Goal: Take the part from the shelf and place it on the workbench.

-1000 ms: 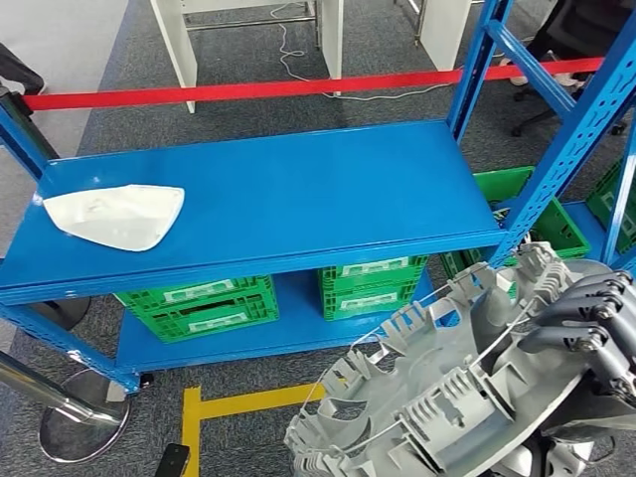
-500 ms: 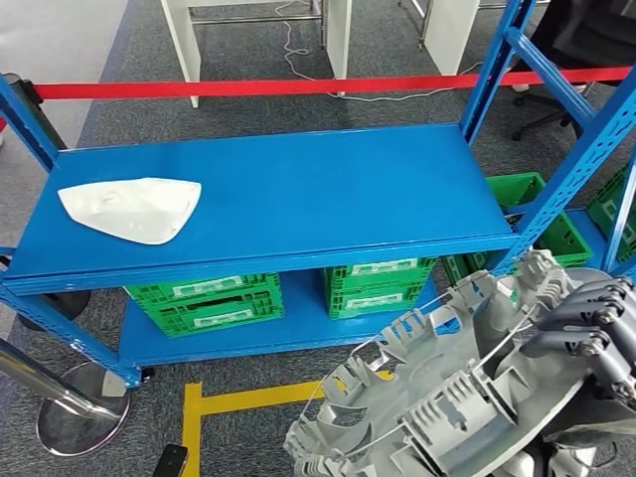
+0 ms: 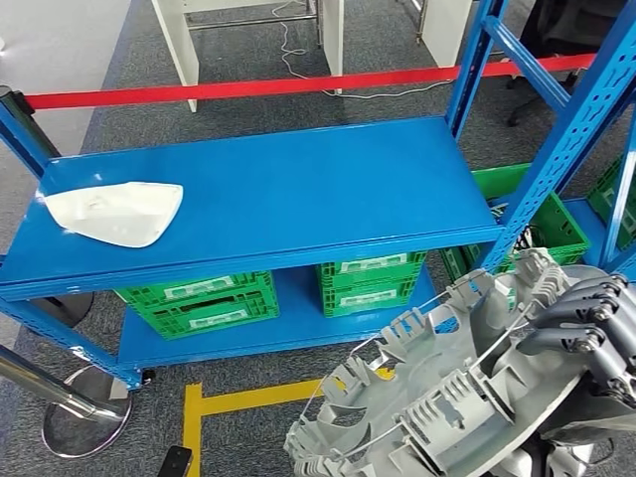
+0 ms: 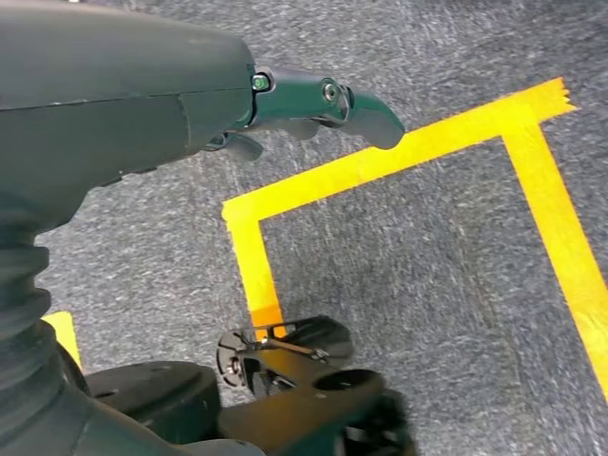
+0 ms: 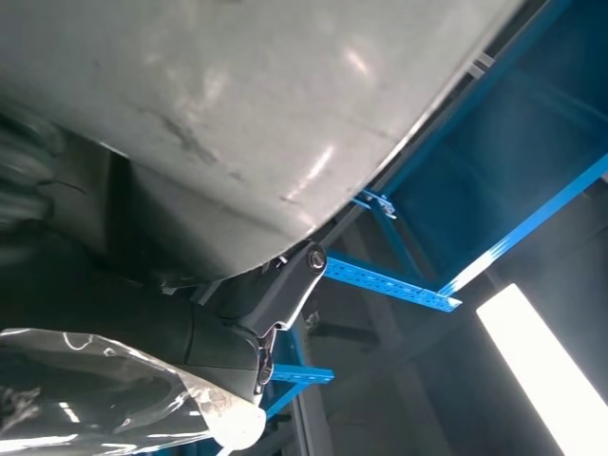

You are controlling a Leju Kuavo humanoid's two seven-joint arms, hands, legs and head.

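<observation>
Before shelf [image 3: 262, 199], right-hand fingers [image 3: 592, 318] around part [image 3: 442, 397]

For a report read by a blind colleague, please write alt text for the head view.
The robot's right hand holds a large grey ribbed plastic part low in front of a blue metal shelf. A white curved part lies on the shelf's left end, and green crates sit on the level below.
</observation>
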